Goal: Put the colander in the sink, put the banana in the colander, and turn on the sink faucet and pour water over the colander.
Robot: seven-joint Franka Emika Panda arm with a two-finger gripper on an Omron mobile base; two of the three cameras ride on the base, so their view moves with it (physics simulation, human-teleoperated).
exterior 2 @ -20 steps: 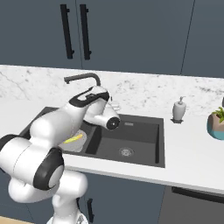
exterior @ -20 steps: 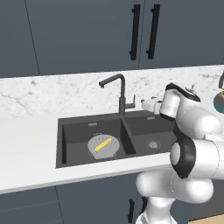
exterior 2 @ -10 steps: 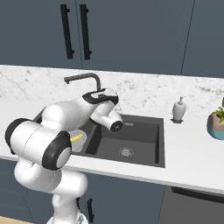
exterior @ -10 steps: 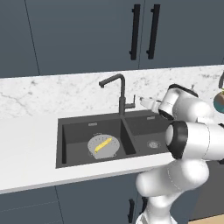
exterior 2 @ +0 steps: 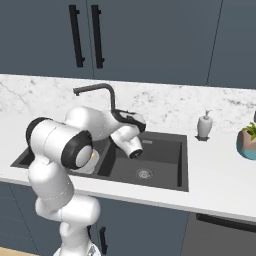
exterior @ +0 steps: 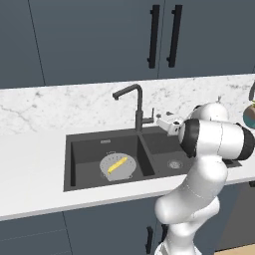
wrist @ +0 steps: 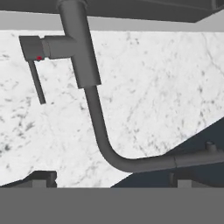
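The colander (exterior: 118, 167) sits in the left basin of the dark sink (exterior: 89, 144), and the yellow banana (exterior: 116, 164) lies inside it. The sink faucet (exterior: 137, 108) stands behind the divider, its hooked spout pointing left over the left basin. My gripper (exterior: 162, 121) hovers just right of the faucet's base, level with its small side lever (exterior: 152, 115). In the hand view the faucet (wrist: 83, 52) and its lever (wrist: 37, 81) are close ahead. The gripper (wrist: 113, 181) is open and empty, its fingertips (wrist: 40, 178) wide apart. From the right base view, my arm hides most of the left basin.
The right basin with its silver drain (exterior: 174, 163) lies below my hand. A white soap dispenser (exterior 2: 204, 125) and a potted plant (exterior 2: 247, 142) stand on the counter to the right. Marble backsplash (exterior: 60, 107) and dark cabinets rise behind the faucet.
My hand has moved left, closer to the faucet's lever, and the elbow has swung round. The jaws stayed open. Colander and banana have not moved.
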